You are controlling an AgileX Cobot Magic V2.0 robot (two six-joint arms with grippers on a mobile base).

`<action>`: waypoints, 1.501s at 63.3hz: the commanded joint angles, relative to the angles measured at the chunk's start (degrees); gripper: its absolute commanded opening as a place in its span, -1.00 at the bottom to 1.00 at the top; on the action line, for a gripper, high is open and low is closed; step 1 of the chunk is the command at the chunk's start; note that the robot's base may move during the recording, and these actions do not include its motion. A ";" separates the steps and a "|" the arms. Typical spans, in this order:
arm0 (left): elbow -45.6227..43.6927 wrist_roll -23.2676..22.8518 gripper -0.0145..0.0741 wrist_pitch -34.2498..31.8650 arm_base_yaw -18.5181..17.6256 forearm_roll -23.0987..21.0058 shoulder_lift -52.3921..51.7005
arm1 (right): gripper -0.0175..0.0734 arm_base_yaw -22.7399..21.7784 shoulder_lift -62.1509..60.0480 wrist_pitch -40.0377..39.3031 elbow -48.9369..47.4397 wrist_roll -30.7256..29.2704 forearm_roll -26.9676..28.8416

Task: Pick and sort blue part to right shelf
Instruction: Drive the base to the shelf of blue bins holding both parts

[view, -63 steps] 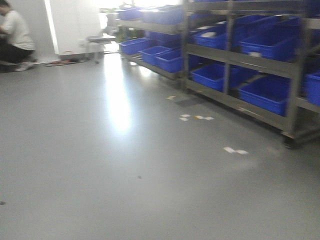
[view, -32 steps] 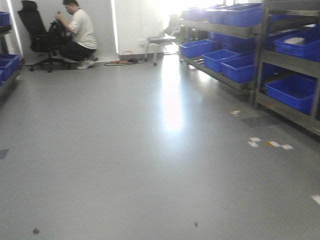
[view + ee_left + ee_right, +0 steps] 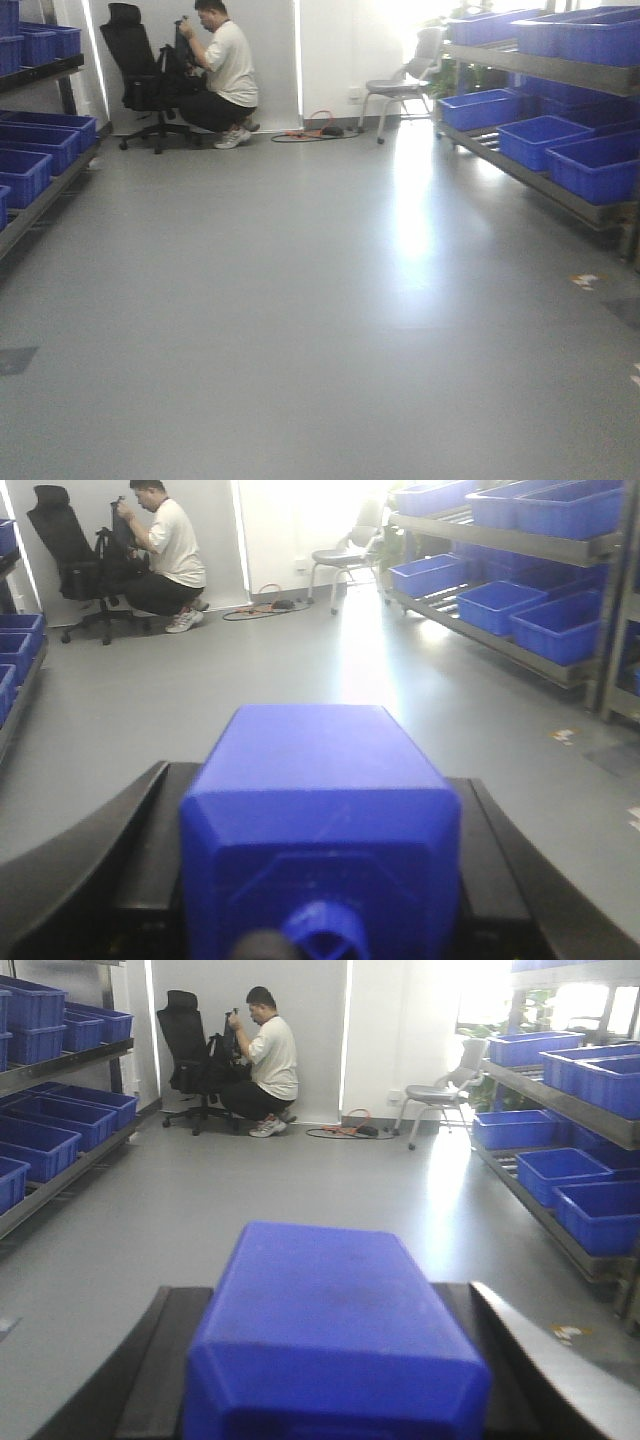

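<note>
Right, both picks look done. On the left wrist view the left gripper point(image 3: 318, 880) is clamped on a blue part point(image 3: 320, 800), black fingers point(image 3: 95, 865) tight against both flanks, and the part fills the space between them. The right wrist view shows the same: the right gripper point(image 3: 335, 1380) is closed on a second blue part point(image 3: 335, 1325), which sits square between its fingers point(image 3: 150, 1380).

- Done, as I judge it: pick, on both arms.
- Left: the approach to the shelf, the placing and the release.

The right shelf point(image 3: 530, 68) lies ahead and off to the right of both grippers, well apart from them. Its blue bins point(image 3: 545, 140) stand in rows on the tiers, and from here I cannot tell which bin is the target or what is already inside. The left shelf point(image 3: 50, 195) runs along the opposite side. Bare grey floor point(image 3: 320, 330) lies in front of the grippers. A person point(image 3: 225, 70) crouches beside a black office chair point(image 3: 140, 60) at the far wall, straight ahead and distant.

My guess is that the base must turn toward the right shelf and close in before either arm can reach a bin. Nothing is sorted yet.
</note>
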 commanded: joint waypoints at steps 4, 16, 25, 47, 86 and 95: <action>-1.58 -0.47 0.20 -5.04 0.05 0.15 0.86 | -0.10 -0.25 -0.27 -5.20 -1.62 -0.30 -1.00; -1.58 -0.47 0.20 -5.04 0.05 0.15 0.86 | -0.10 -0.25 -0.27 -5.20 -1.62 -0.30 -1.00; -1.58 -0.47 0.20 -5.04 0.05 0.15 0.86 | -0.10 -0.25 -0.27 -5.20 -1.62 -0.30 -1.00; -1.58 -0.47 0.20 -5.04 0.05 0.15 0.86 | -0.10 -0.25 -0.27 -5.20 -1.62 -0.30 -1.00; -1.58 -0.47 0.20 -5.04 -0.07 0.15 0.86 | -0.10 -0.25 -0.27 -5.20 -1.62 -0.30 -1.00; -1.58 -0.47 0.20 -5.04 -0.07 0.15 0.86 | -0.10 -0.25 -0.27 -5.20 -1.62 -0.30 -1.00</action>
